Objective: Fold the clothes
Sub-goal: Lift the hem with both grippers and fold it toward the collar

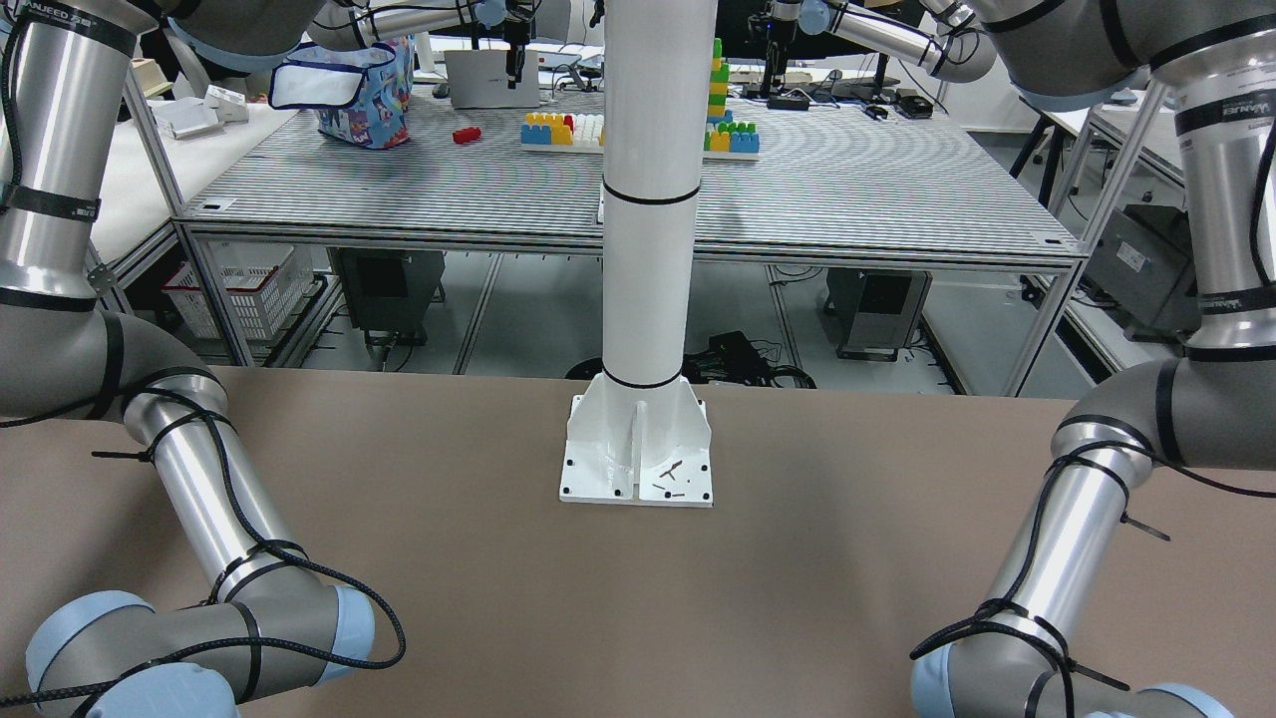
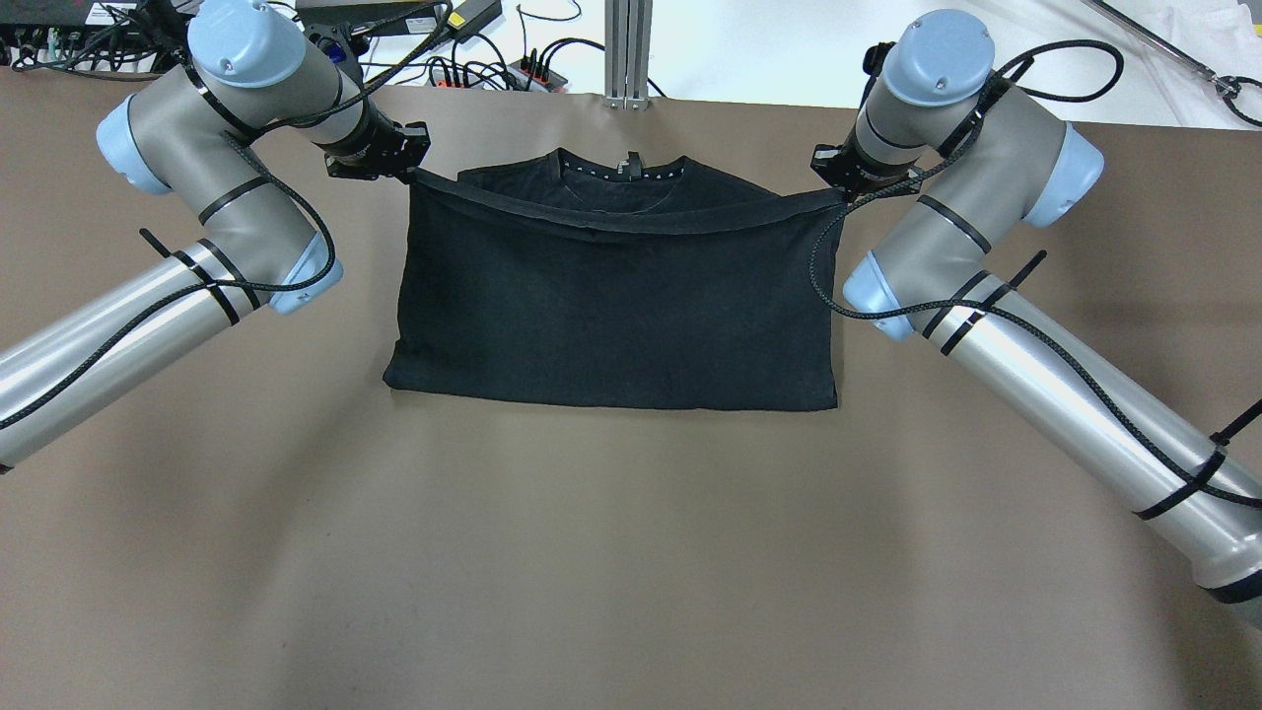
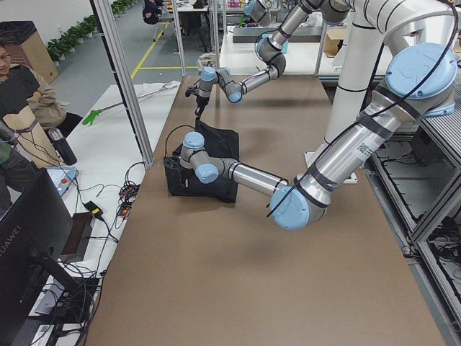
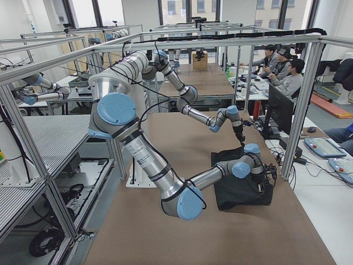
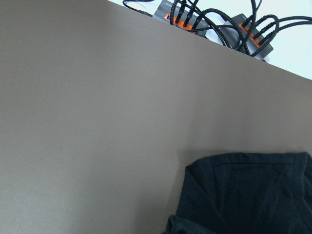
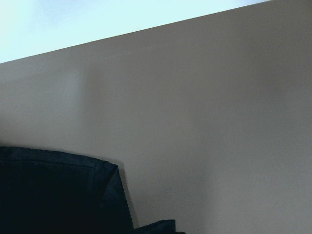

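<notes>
Garment (image 2: 611, 316), black, hem corners in left gripper (image 2: 412, 174) and right gripper (image 2: 828, 189).

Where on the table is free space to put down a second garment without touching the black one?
The wide strip of table between the black garment and the robot's side is bare in the middle. The far edge is crowded: the left gripper and the right gripper hold the cloth up there by its corners.
</notes>
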{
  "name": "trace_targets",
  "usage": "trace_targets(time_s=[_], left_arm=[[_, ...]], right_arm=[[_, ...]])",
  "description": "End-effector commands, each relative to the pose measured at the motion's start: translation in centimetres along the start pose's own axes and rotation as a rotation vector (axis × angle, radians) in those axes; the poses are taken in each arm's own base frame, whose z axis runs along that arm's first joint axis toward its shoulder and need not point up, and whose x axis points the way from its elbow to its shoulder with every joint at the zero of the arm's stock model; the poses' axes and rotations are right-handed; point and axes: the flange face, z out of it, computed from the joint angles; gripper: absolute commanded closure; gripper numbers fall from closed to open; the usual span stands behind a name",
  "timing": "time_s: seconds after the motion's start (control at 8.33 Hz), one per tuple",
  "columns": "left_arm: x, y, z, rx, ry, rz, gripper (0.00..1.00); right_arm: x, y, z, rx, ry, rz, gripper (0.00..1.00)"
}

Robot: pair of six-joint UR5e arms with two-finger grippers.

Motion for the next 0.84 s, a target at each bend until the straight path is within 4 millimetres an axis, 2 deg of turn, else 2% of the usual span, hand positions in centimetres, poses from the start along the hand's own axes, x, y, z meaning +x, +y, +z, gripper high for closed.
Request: trace_targets(time_s=[0.0, 0.12, 0.24, 0.6, 0.72], left_arm=[[-1.5, -1.4, 2.7, 0.015, 0.004, 0.014, 0.90], [-1.9, -1.5, 3.0, 0.017, 0.001, 0.014, 0.68], [-2.0, -1.5, 3.1, 0.020, -0.001, 0.013, 0.50], [-2.4, -1.5, 3.3, 0.020, -0.002, 0.012, 0.44], [-2.3, -1.3, 3.4, 0.019, 0.004, 0.016, 0.41]], right_arm=[[-0.6, 1.1, 3.1, 0.069, 0.031, -0.032, 0.89], [-0.3, 1.2, 3.8, 0.075, 0.042, -0.032, 0.73], [-0.8, 1.7, 4.0, 0.085, 0.029, -0.038, 0.60], [-1.7, 1.6, 3.4, 0.095, 0.019, -0.001, 0.45], [-2.0, 1.7, 2.7, 0.100, 0.002, 0.055, 0.44]])
